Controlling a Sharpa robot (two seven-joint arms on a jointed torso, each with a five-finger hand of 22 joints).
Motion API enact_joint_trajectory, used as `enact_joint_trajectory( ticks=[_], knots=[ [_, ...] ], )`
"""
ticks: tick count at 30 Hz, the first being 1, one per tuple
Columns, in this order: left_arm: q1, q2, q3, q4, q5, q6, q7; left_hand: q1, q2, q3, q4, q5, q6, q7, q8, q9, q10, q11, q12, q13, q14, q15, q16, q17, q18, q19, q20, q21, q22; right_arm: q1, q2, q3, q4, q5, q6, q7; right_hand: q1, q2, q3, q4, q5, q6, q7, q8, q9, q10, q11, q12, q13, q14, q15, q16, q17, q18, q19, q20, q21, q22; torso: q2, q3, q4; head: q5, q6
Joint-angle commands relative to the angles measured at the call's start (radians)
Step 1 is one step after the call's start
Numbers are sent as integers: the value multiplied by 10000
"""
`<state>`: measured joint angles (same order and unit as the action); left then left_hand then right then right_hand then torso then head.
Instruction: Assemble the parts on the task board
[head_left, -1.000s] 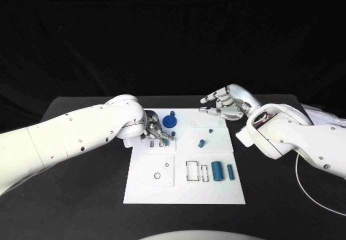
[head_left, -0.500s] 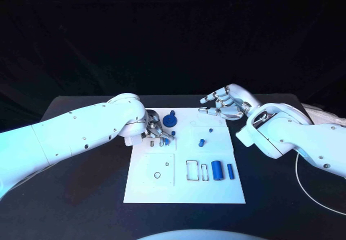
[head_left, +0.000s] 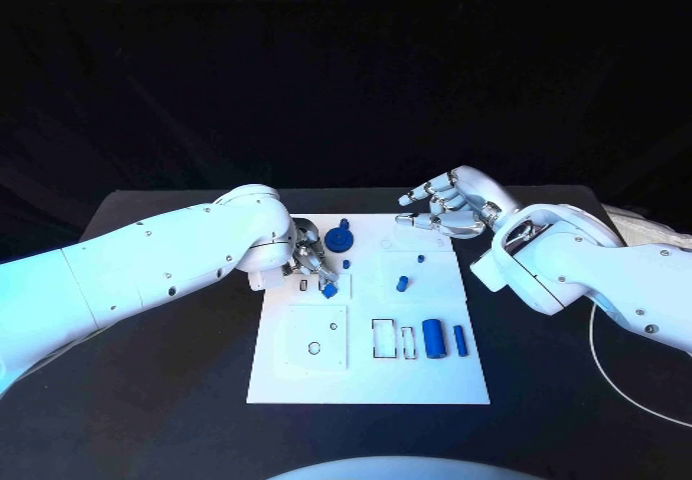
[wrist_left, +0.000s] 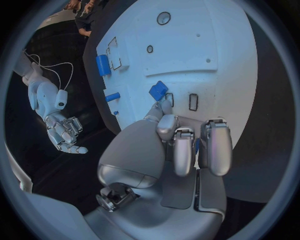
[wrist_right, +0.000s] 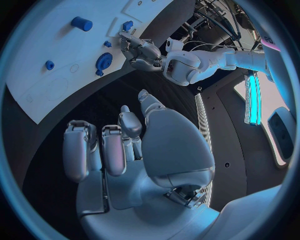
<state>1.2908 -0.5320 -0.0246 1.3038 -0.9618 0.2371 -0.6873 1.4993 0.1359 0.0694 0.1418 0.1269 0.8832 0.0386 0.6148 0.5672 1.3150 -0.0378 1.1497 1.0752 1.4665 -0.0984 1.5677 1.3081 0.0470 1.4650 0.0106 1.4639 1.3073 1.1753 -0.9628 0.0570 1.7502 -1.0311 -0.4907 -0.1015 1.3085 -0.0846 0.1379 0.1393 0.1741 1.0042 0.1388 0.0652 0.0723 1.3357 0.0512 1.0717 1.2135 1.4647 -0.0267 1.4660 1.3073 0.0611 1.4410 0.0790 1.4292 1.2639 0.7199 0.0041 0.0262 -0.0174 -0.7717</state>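
Head view: left hand (head_left: 309, 262) apparently pinches a small blue square part (head_left: 329, 290); right hand (head_left: 450, 205) hovers empty, fingers curled.

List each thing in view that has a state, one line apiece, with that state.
Left hand: over the board's far left part, fingertips at a small blue block.
Right hand: empty, fingers apart, off the board's far right corner.
Task board: flat on the table.
Blue gear: sitting on the board's far side.
Big blue cylinder: lying on the board.
Thin blue cylinder: lying beside it.
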Motion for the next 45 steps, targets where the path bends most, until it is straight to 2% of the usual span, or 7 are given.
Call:
enact_joint_trajectory(
  ticks=[1,6,11,23,28,38,45],
  knots=[
    [4,-72,-10,25,51,96,106,-108,-614,996,57,67,41,30,-50,49,-8,36,-49,54,1043,88,31,2627,-126,547,14,24,1144,0,15,0,2,-34,151,6,-28,61,-69,-4,59,51,-2,47,11,-66,-8,-60,-16,674,19,-34,888,24,-57,9,-62,-10,0,-1,1,-2,-3],
    [3,-158,-9,154,99,-2,179,-943,-1783,3528,146,1,83,83,-14,330,43,42,-101,6,1043,95,31,2627,-128,542,81,1,1165,0,19,0,-3,-18,152,13,-28,61,-69,-4,59,51,-2,47,11,-66,-8,-60,-16,674,19,-34,888,24,-57,9,-62,-10,5,1,4,0,-16],
    [2,-235,-9,236,113,-210,288,-1364,-2086,4355,84,-30,99,69,55,485,81,57,-87,14,1043,104,31,2627,-125,543,73,-10,1174,0,24,-1,-10,-12,156,20,-20,64,-79,-1,72,56,-5,46,11,-66,-10,-65,-21,672,17,-42,880,26,-60,7,-67,-16,5,4,4,1,-13],
    [-4,-660,-13,448,387,-1268,1049,-2134,-2425,5017,9,-98,88,32,120,698,128,76,-57,27,1043,85,31,2627,-117,535,79,-55,1152,-9,270,-72,-158,-1254,928,-278,555,126,42,-311,123,129,-13,41,13,-57,-40,-73,-44,691,-15,-33,926,22,-52,-26,-76,-6,-6,10,-3,22,11],
    [-5,-1156,-19,795,1221,-2116,1818,-2650,-2472,4718,227,-141,-165,164,-243,509,23,171,-204,-154,1043,148,31,2627,-92,493,117,-158,1037,-24,571,-168,-204,-2664,1577,-752,881,181,222,-516,43,220,-21,54,16,-107,-55,-161,-111,697,-30,-37,935,27,-62,-40,-96,-33,0,5,27,4,36],
    [-129,-2391,-95,1780,4373,-4020,3988,-2833,-2526,4018,162,-142,-526,691,-1337,-447,-1798,630,-2739,-2888,979,536,-102,2459,324,-282,468,-1747,-791,-146,1715,-345,-604,-5548,2880,-1131,1306,142,662,-870,-346,475,-111,69,15,-247,-123,-356,-253,733,-76,42,1076,34,-88,-67,-131,-73,12,-18,36,103,56],
    [-314,-2932,-181,2174,6107,-4858,5495,-2674,-2484,3593,66,-135,-559,817,-1535,-796,-2282,749,-3353,-3599,634,652,-758,1668,592,-863,603,-2923,-2015,-291,2470,-481,-1095,-6616,3294,-979,1367,84,821,-980,-582,433,-182,6,-16,-270,-175,-339,-241,747,-111,75,1130,37,-103,-87,-145,-88,33,-66,141,106,45]
  ],
)
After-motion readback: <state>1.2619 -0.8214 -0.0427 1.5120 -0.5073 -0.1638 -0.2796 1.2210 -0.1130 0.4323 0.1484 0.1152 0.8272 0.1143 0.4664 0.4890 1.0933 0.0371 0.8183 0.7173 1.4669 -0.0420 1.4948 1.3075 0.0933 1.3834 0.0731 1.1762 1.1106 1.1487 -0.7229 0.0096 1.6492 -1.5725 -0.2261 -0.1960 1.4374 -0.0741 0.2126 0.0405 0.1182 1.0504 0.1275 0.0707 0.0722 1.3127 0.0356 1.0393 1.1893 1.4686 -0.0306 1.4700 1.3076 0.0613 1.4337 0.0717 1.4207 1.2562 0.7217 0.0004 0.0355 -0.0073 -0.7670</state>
